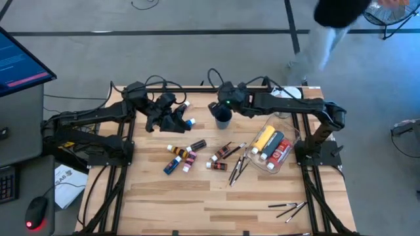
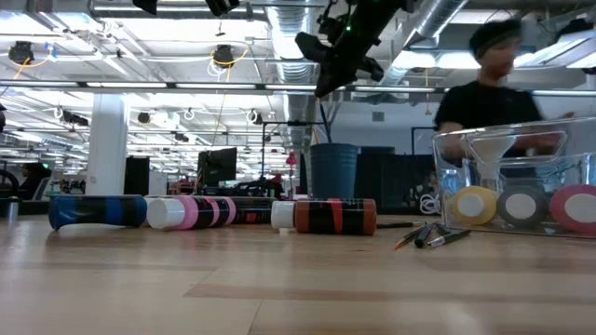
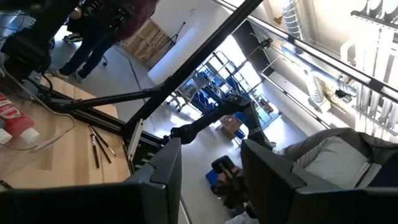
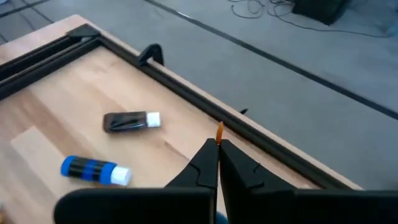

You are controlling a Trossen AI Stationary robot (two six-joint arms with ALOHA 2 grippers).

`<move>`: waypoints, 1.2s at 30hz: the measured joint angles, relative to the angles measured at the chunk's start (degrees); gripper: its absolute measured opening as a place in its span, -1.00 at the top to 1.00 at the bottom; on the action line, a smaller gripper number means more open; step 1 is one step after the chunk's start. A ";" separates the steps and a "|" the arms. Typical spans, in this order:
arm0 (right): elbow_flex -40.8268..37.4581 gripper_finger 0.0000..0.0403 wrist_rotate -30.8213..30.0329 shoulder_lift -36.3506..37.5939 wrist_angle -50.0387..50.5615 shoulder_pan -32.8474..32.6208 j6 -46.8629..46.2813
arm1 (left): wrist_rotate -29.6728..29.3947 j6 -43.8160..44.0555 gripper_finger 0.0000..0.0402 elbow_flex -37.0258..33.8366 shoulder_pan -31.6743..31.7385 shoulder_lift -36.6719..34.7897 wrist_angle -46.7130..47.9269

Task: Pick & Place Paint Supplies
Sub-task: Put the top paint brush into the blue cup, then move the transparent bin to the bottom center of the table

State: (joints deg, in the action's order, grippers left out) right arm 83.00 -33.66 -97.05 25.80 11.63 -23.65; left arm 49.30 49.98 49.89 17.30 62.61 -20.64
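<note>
Two grippers — left gripper [image 3: 208, 180] parted, empty | right gripper [image 4: 217, 144] pinching brush [image 4: 219, 130] tip — above cup [image 1: 222, 117]

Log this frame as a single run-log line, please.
right tool: shut on brush, raised over table's far side | left tool: open, empty, raised at rear left | paint tubes: lying mid-table | clear tray: holds bottles

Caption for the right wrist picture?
Right gripper, shut on a brush, hangs above a blue tube and dark tube.
</note>
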 joint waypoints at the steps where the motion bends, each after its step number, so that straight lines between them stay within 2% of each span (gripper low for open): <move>1: 0.02 1.00 -0.03 0.17 -0.14 0.32 -0.22 | -0.01 0.00 0.37 0.00 -0.18 -0.01 0.02; 8: 0.09 0.97 -0.01 0.23 3.58 1.72 -1.40 | -0.41 0.00 0.37 0.00 -0.98 -0.04 0.00; 14: 0.09 0.79 0.33 0.21 9.23 2.44 -6.44 | -1.26 -0.07 0.37 0.00 -0.96 -0.04 -0.02; 25: 0.09 0.55 0.60 0.39 8.61 0.18 -6.44 | -1.29 -1.99 0.37 0.00 -0.96 -0.04 -1.31; 29: 0.19 0.48 0.60 1.83 6.97 -1.13 -6.42 | 0.96 -1.73 0.39 0.00 -0.94 -0.04 -7.90; 32: -0.04 0.45 0.72 2.95 6.54 -1.71 -6.34 | 3.38 2.07 0.47 0.02 -0.96 -0.04 -16.31; 36: 0.00 0.44 0.61 5.36 3.55 -2.24 -6.29 | 12.66 11.42 0.74 0.03 -1.94 -0.11 -32.36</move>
State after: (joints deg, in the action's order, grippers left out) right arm 83.01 -33.05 -91.68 29.35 9.39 -29.93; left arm 61.96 61.40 49.92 15.36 62.50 -53.00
